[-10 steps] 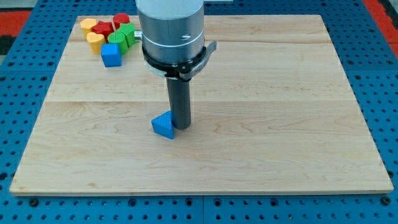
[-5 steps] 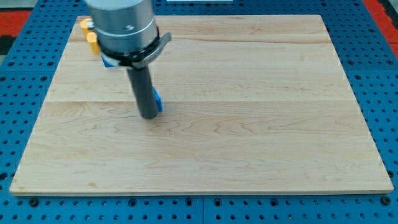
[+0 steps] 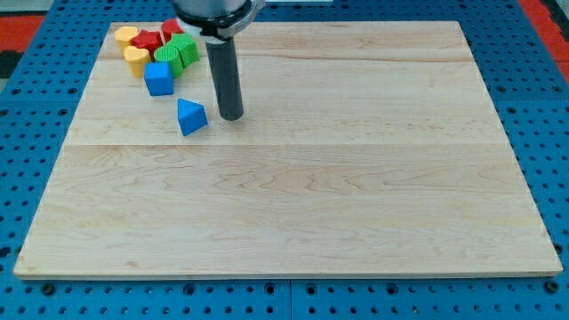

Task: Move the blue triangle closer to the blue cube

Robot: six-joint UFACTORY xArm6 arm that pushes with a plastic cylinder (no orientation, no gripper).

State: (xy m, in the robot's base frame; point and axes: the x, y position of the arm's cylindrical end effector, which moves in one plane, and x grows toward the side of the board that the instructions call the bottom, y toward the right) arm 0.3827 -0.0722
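The blue triangle (image 3: 191, 116) lies on the wooden board (image 3: 356, 178) in the upper left part of the view. The blue cube (image 3: 158, 79) sits a short way up and to the left of it, with a small gap between them. My tip (image 3: 231, 116) rests on the board just to the right of the blue triangle, close to it but apart from it. The dark rod rises from the tip to the view's top.
A cluster of blocks sits at the board's top left corner behind the blue cube: two yellow blocks (image 3: 134, 59), two red blocks (image 3: 148, 40) and two green blocks (image 3: 177, 52). Blue pegboard (image 3: 36, 107) surrounds the board.
The blue triangle has been pushed up and to the left, from the board's middle towards the blue cube. My tip has moved up and now stands to the triangle's right.
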